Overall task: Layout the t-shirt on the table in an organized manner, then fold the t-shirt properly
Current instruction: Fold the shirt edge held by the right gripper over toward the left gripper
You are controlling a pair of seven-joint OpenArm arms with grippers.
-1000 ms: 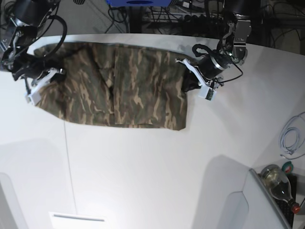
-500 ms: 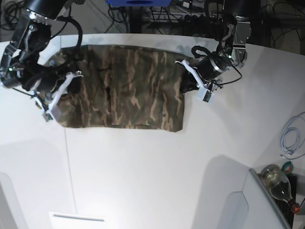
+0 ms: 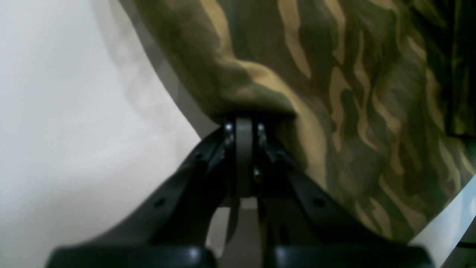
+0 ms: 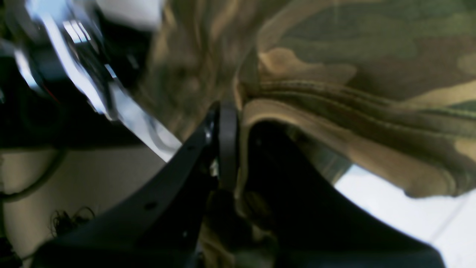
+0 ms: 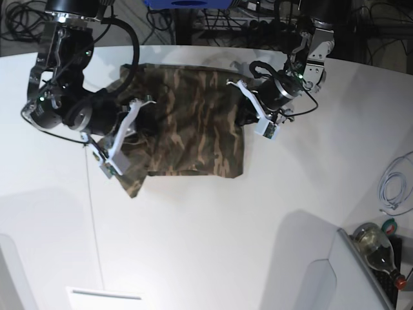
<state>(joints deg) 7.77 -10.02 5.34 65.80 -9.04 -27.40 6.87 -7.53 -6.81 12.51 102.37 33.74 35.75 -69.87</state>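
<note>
The camouflage t-shirt [image 5: 193, 129] lies bunched on the far half of the white table [image 5: 206, 226], its left part lifted and pulled over toward the middle. My right gripper [image 5: 132, 129], on the left of the base view, is shut on the shirt's hem [image 4: 334, 108], with the cloth pinched between its fingers [image 4: 227, 123]. My left gripper [image 5: 244, 116], on the right of the base view, is shut on a fold of the shirt's right edge [image 3: 253, 100], its fingertips [image 3: 243, 130] pressed together under the fabric. The collar is hidden.
A glass bottle [image 5: 377, 248] and a coiled white cable [image 5: 395, 187] sit at the right edge. A grey panel [image 5: 310, 278] rises at the front right and a white box [image 5: 106, 296] sits at the front left. Dark cables hang behind the table's far edge.
My right arm has swung inward and forward, dragging the shirt's left side over itself. The shirt now covers a narrower patch. My left arm has shifted slightly inward, still gripping.
</note>
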